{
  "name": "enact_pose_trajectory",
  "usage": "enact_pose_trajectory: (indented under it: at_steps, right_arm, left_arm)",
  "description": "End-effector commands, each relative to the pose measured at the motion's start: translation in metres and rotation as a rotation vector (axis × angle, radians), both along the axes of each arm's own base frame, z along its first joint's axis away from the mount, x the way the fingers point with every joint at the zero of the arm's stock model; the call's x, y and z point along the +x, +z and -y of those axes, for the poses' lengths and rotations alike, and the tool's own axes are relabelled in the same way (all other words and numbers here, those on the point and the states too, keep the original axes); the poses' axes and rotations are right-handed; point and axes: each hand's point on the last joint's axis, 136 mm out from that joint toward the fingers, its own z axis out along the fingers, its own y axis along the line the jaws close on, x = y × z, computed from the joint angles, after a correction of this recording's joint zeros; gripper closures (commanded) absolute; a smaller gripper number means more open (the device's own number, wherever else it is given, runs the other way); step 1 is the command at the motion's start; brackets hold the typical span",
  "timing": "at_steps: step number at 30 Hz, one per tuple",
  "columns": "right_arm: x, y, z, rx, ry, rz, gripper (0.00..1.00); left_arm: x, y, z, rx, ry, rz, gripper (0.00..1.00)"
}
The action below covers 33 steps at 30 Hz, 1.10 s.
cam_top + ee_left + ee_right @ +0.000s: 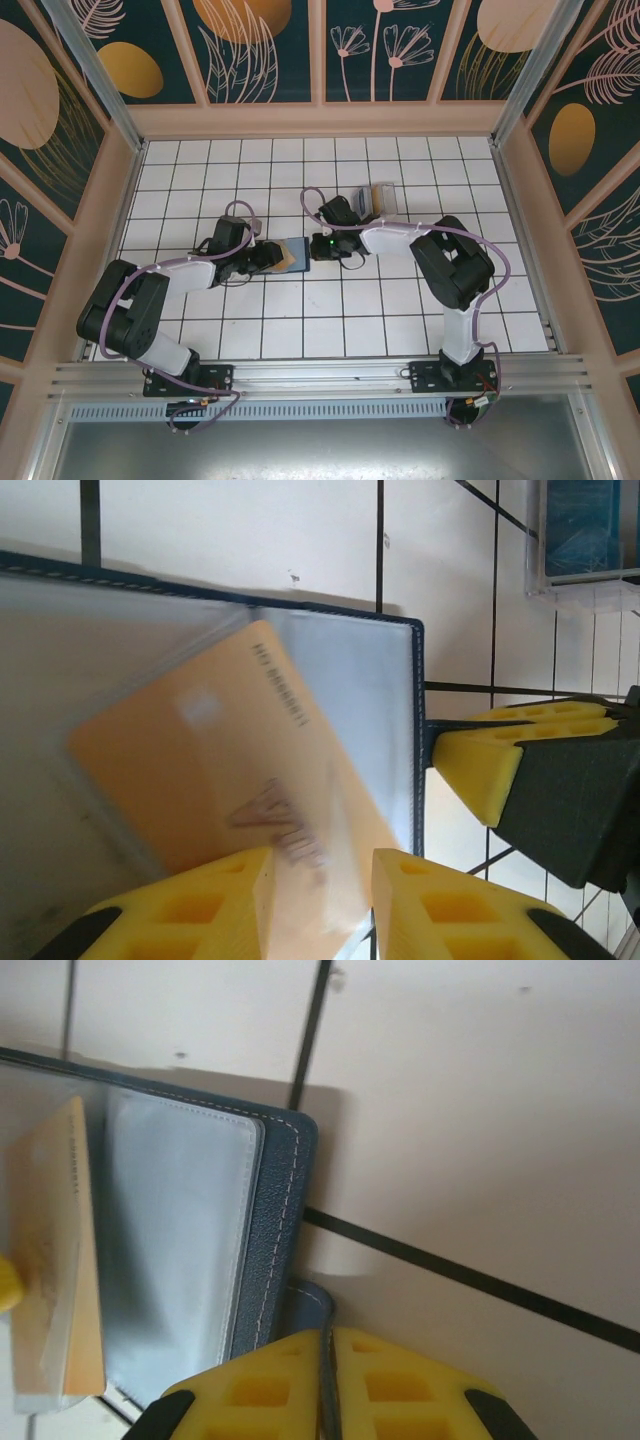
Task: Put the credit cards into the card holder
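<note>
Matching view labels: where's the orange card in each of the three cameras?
Top external: orange card mid-frame, on the left part of the open card holder.
Left wrist: orange card centre-left, tilted, lying on the card holder.
Right wrist: orange card at the left edge, seen obliquely.
Shared landmark: the card holder's stitched navy edge, just right of the card in both wrist views.

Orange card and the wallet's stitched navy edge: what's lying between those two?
Just a stretch of blue-grey clear sleeve, with nothing visible in it. The right wrist view shows it between the card and the edge.
</note>
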Motion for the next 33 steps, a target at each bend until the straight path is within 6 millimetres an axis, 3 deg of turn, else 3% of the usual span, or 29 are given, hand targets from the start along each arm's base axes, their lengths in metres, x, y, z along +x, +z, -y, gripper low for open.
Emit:
enact_pose_trajectory:
  at_steps: [1,4,9,12,20,23,27,33]
  right_arm:
    - [-0.007,0.005,-0.019,0.099,0.022,-0.034,0.91]
    - [-0.003,0.005,-0.017,0.084,0.001,-0.03,0.91]
    - [0.002,0.011,-0.009,0.042,-0.019,0.014,0.91]
    - [0.002,0.014,-0.01,0.037,-0.009,0.025,0.91]
    - [-0.001,0.013,-0.021,0.036,0.026,0.023,0.92]
    - [-0.001,0.014,-0.024,0.047,0.026,0.018,0.92]
    - [-0.001,0.015,-0.029,0.054,0.032,0.022,0.92]
    - [-0.002,0.014,-0.039,0.079,0.05,0.011,0.92]
  left_arm:
    - [0.014,0.027,0.004,-0.024,0.005,0.078,0.68]
    - [0.013,0.026,-0.012,0.078,0.043,0.068,0.68]
    - [0.006,0.014,-0.071,0.264,0.2,0.036,0.67]
    - [0.002,0.006,-0.092,0.289,0.256,0.019,0.55]
    - [-0.006,-0.031,-0.076,0.209,0.216,-0.083,0.55]
    - [-0.006,-0.032,-0.085,0.262,0.239,-0.081,0.56]
    - [-0.005,-0.032,-0.083,0.265,0.214,-0.078,0.5]
    - [-0.002,-0.027,-0.058,0.132,0.15,-0.081,0.5]
